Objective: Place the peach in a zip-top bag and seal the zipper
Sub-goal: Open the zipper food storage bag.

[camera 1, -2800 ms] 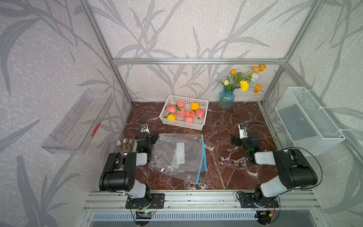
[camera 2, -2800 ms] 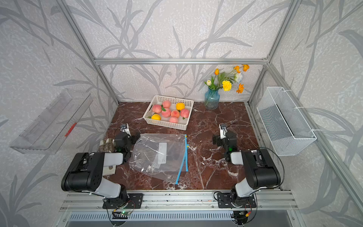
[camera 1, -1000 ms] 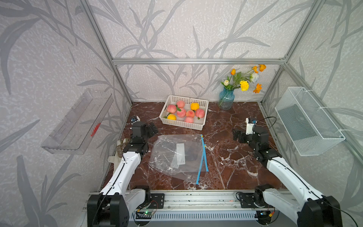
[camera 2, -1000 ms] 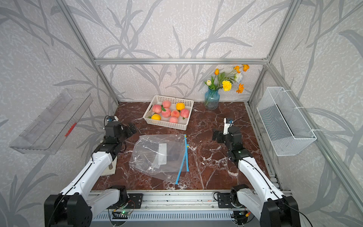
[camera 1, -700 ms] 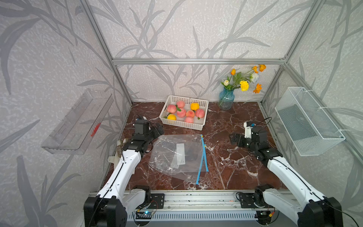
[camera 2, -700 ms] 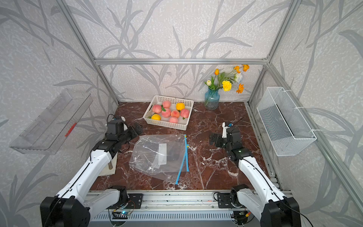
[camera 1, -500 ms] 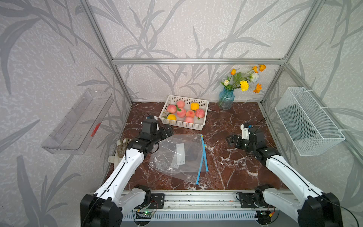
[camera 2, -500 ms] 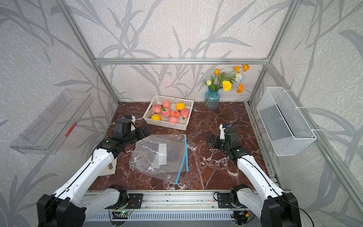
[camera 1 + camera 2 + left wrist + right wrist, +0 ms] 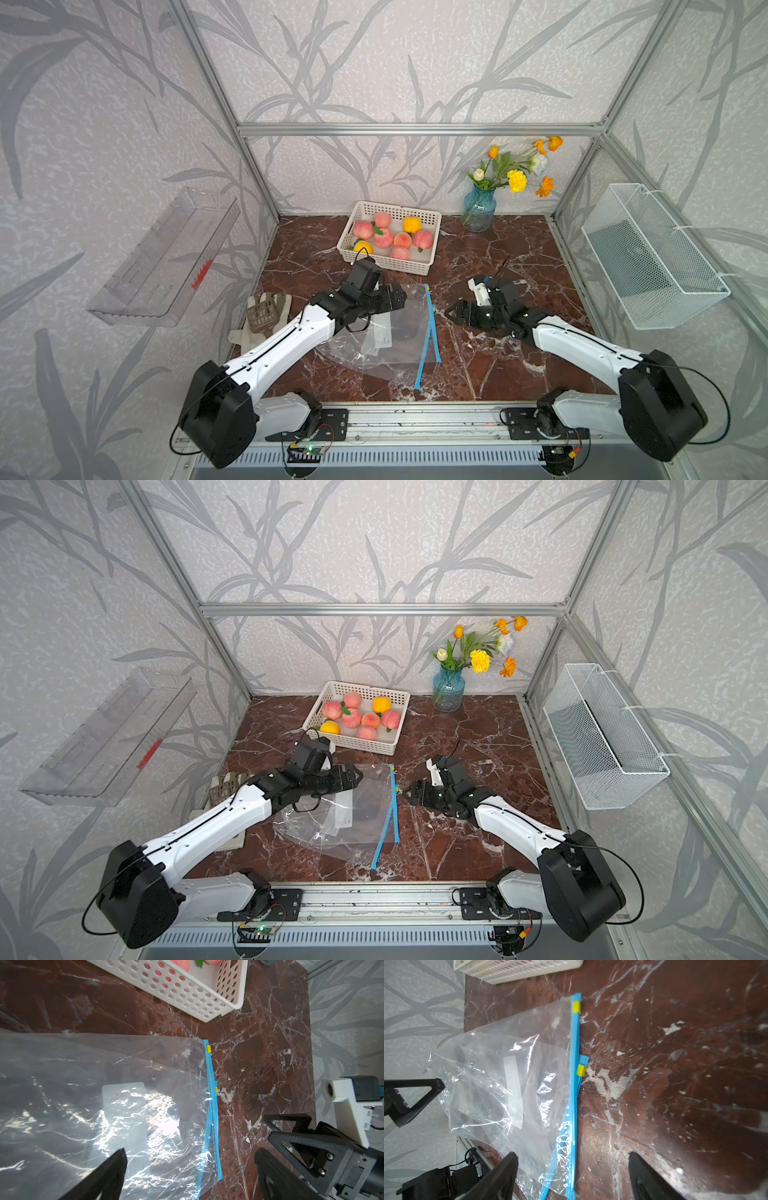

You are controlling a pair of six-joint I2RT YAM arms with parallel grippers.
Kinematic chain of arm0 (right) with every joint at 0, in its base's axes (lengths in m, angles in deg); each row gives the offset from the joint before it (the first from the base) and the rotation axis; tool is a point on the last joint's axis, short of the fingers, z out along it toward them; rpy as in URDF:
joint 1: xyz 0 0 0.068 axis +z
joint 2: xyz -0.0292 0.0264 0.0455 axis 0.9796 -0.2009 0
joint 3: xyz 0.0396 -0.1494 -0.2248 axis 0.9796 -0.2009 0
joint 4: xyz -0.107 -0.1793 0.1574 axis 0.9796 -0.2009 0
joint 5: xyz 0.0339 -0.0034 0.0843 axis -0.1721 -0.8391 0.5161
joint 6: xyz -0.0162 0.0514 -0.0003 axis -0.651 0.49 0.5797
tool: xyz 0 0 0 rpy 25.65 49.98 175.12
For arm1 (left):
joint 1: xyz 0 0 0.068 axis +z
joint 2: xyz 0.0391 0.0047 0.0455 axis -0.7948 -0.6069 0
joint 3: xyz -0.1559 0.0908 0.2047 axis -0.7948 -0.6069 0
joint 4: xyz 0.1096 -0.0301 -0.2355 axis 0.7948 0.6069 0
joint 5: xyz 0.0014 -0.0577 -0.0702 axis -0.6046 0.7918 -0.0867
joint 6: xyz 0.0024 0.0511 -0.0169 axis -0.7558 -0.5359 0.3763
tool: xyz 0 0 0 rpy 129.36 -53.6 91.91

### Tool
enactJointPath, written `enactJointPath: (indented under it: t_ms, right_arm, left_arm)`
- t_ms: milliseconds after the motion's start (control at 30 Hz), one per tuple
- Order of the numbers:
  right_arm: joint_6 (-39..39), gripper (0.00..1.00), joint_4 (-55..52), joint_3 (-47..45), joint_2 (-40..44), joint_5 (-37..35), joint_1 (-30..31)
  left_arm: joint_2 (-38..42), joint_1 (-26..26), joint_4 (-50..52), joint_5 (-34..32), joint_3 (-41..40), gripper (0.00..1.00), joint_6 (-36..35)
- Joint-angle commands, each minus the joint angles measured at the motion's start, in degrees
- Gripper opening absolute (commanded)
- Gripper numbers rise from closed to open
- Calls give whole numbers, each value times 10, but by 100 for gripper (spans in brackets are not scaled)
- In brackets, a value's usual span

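Several pink peaches [image 9: 384,239] lie in a white basket [image 9: 390,267] at the back of the table. A clear zip-top bag [image 9: 390,336] [image 9: 357,816] lies flat in the middle, and its blue zipper [image 9: 428,328] faces right, the two strips parted toward the near end. My left gripper [image 9: 399,297] [image 9: 190,1152] hovers open over the bag's far part, holding nothing. My right gripper [image 9: 451,311] [image 9: 572,1154] stands open just right of the zipper [image 9: 575,1084], also holding nothing. Two yellow tabs [image 9: 576,1006] sit on the zipper.
Two yellow fruits [image 9: 412,225] share the basket. A blue vase of flowers [image 9: 478,212] stands at the back right. A wire basket [image 9: 648,257] hangs on the right wall, a clear tray [image 9: 166,257] on the left wall. Gloves [image 9: 266,311] lie at the table's left edge.
Both arms have unfolded from their rest poses near the front. The left gripper swung in over the bag from the left edge; the right gripper moved left toward the zipper.
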Motion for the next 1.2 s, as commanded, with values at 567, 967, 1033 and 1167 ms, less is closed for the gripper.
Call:
enactJointPath:
  t_ms: [567, 967, 1033, 1167]
  right_arm:
    - [21, 57, 90, 68, -176, 55, 21]
    - [36, 46, 119, 78, -228, 103, 26]
    - [36, 44, 123, 78, -230, 110, 26]
    - [38, 44, 125, 80, -232, 120, 27]
  left_arm:
    - [-159, -41, -11, -35, 23, 60, 30]
    - [-189, -40, 9, -44, 21, 53, 29]
    - [-191, -40, 9, -43, 20, 53, 29]
    - [-200, -40, 11, -42, 20, 53, 27]
